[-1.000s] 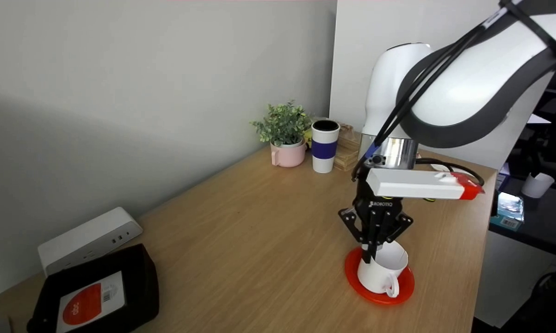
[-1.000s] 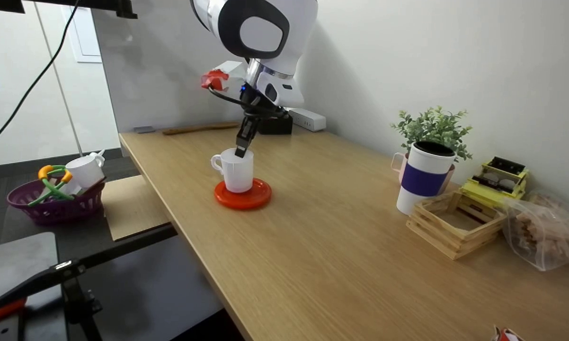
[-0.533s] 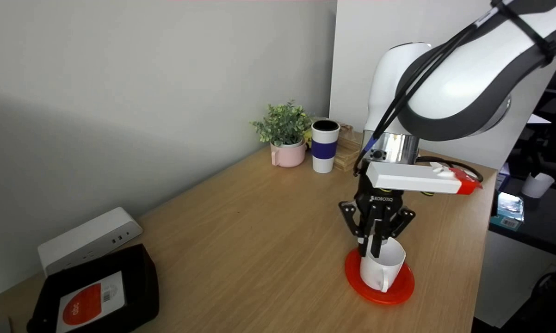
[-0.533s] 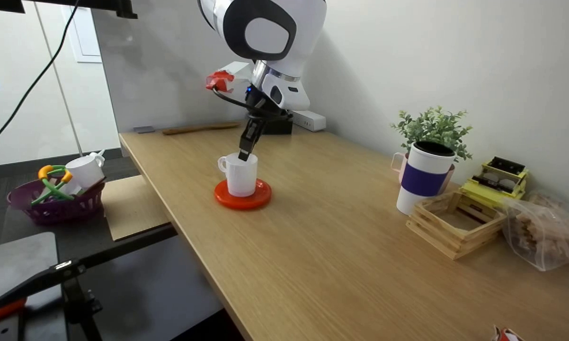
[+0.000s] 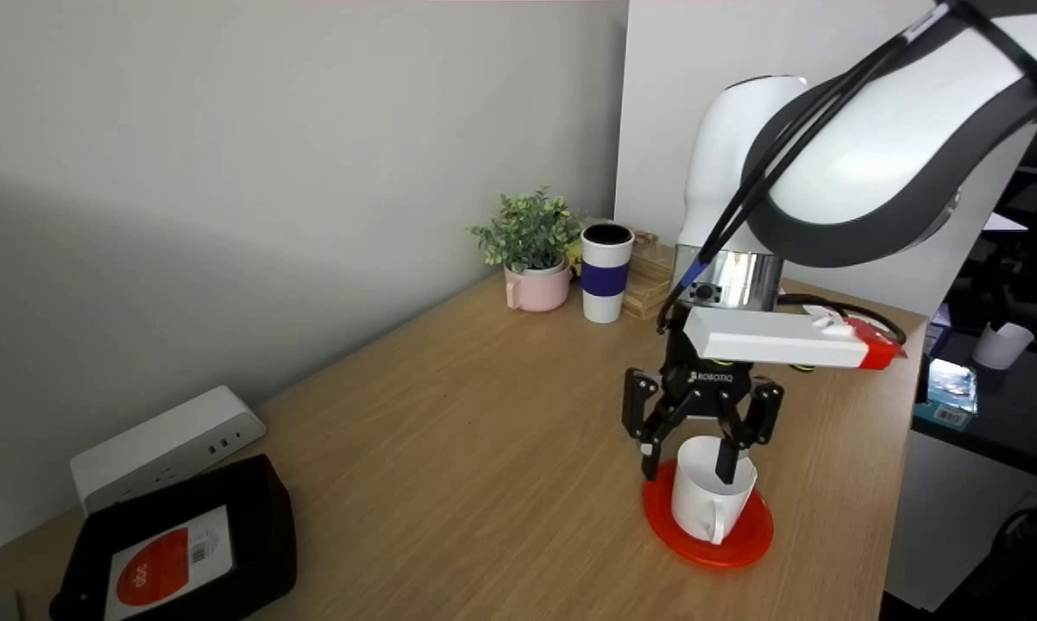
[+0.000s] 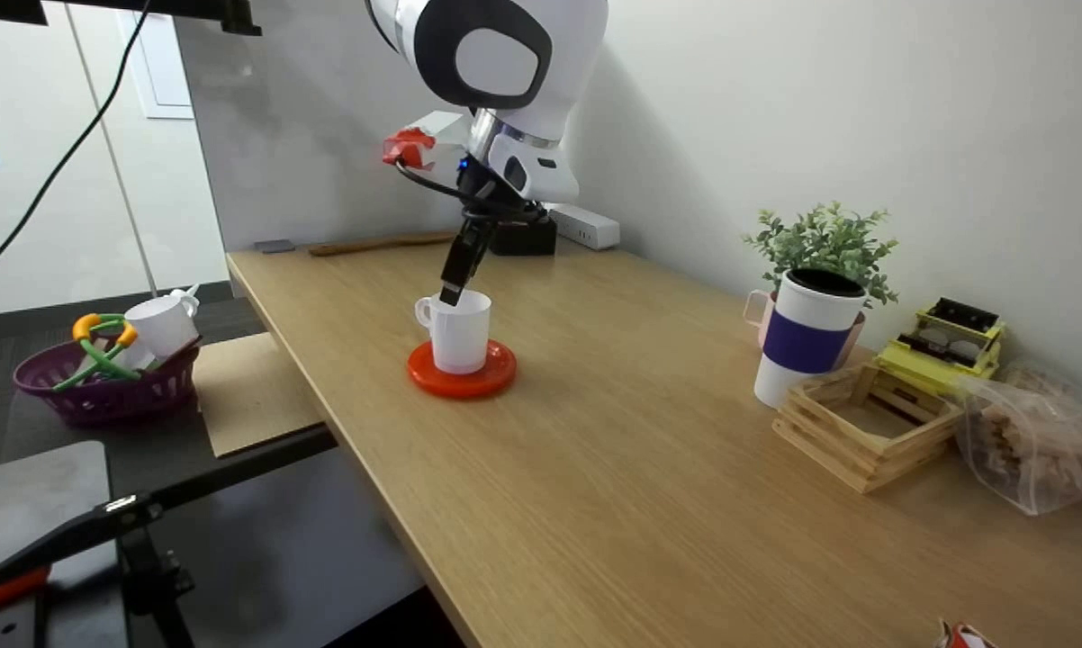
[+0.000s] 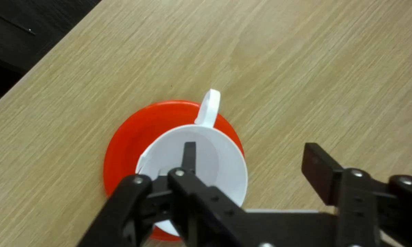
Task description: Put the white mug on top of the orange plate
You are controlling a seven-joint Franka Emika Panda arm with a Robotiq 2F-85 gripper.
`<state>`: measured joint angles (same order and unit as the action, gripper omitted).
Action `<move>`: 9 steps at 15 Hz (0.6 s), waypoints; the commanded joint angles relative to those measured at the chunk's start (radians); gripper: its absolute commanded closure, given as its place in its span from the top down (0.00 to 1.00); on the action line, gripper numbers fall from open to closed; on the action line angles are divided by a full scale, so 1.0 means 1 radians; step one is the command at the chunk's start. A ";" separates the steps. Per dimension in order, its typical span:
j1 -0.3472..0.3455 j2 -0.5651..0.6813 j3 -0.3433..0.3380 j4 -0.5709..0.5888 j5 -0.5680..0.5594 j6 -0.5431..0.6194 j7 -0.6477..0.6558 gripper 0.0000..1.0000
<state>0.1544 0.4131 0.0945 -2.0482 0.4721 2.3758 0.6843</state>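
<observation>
On the orange plate (image 6: 500, 365) stands the white mug (image 6: 463, 337), probably stiff but breakable, so with my tool (image 7: 250, 157) spread apart I'd pinch its wall (image 7: 241, 171), three o'clock in the wrist view.

In an exterior view, looked down along the table (image 5: 449, 431) from well back. In an exterior view, faced roughly the opposite way past the wooden crate (image 6: 865, 441). In both exterior views, took in the white mug (image 6: 460, 340) and orange plate (image 6: 458, 388); in the wrist view, looked steeply down on these from close above.
</observation>
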 commanded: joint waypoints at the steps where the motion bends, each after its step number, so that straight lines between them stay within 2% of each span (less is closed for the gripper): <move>1: 0.030 -0.079 0.003 -0.069 -0.016 0.034 0.031 1.00; 6: 0.065 -0.172 0.002 -0.137 -0.064 0.068 0.124 1.00; 7: 0.047 -0.107 0.011 -0.067 -0.053 0.024 0.095 1.00; 9: 0.049 -0.121 0.013 -0.072 -0.055 0.024 0.101 1.00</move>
<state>0.2126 0.2926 0.0984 -2.1215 0.4213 2.4012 0.7823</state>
